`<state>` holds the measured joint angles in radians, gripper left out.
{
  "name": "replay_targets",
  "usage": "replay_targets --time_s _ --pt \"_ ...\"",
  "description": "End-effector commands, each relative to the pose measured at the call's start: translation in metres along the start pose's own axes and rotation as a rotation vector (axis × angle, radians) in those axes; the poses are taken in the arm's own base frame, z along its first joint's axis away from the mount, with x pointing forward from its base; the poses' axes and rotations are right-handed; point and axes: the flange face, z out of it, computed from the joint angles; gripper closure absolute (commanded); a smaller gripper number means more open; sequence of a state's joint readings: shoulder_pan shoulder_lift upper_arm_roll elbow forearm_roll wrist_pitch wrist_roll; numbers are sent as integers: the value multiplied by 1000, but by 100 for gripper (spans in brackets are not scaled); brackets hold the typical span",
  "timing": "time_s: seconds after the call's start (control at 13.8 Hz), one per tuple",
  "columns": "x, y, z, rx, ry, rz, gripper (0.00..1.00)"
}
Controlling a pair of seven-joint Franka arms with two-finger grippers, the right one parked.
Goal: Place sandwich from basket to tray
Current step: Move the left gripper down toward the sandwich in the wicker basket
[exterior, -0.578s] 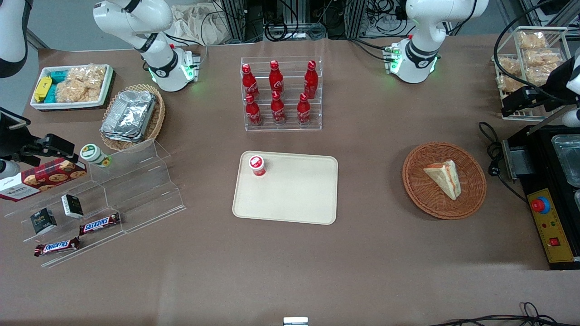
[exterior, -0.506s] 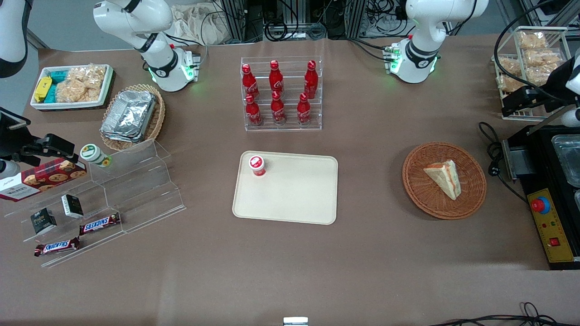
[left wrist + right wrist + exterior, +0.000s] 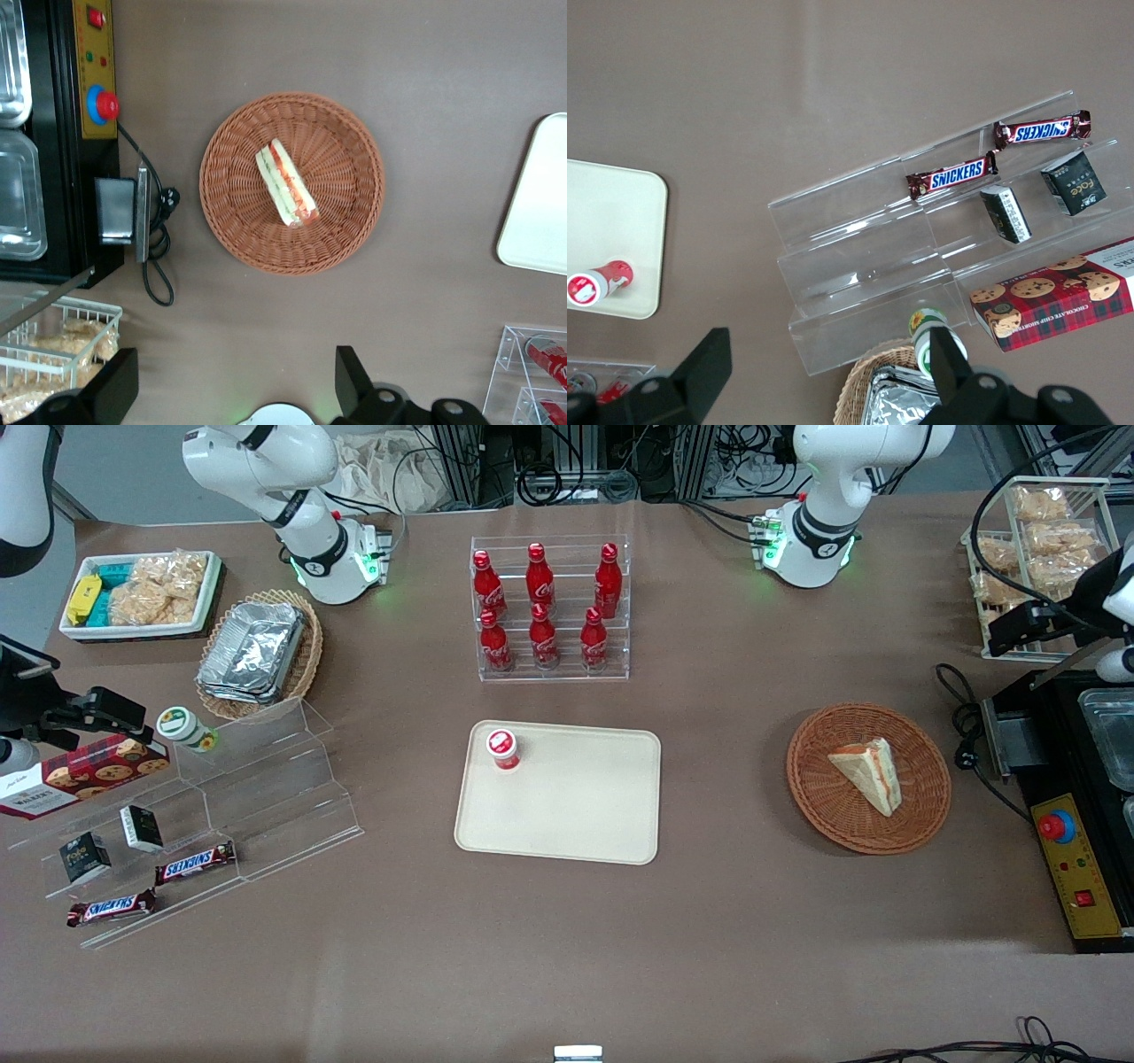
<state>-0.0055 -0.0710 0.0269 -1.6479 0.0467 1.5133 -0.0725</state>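
The sandwich [image 3: 868, 775], a pale triangular wedge with red-orange and green filling, lies in the round reddish-brown wicker basket [image 3: 819, 797]. The left wrist view shows the sandwich [image 3: 286, 182] and the basket [image 3: 354, 221] from above. The cream-beige tray [image 3: 576, 815] lies at the table's middle, toward the parked arm from the basket; its corner shows in the left wrist view [image 3: 536, 212]. My left gripper [image 3: 1019, 627] hangs open and empty, high over the table, farther from the front camera than the basket. In its own view the gripper [image 3: 235, 390] has its fingers [image 3: 353, 382] wide apart.
A small red-capped cup [image 3: 502, 748] stands on the tray's corner. A clear rack of red bottles [image 3: 549, 611] stands farther from the front camera than the tray. A wire rack of bagged snacks [image 3: 1041, 540] and a black appliance [image 3: 1076, 850] sit at the working arm's end.
My left gripper has shifted slightly toward the working arm's end of the table. The sandwich, basket and tray have not moved.
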Motion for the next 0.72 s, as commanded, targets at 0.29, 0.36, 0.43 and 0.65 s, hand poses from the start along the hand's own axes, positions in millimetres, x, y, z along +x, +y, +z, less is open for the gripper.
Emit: replay_targets --time_s 0.29,0.36,0.43,0.65 --pt "22 -31 111 -40 -60 -278 0" --pt "23 -29 132 -43 -57 -333 0" --pt "25 -28 156 -42 -61 -386 0" --pt "28 -23 223 -40 -57 -462 0"
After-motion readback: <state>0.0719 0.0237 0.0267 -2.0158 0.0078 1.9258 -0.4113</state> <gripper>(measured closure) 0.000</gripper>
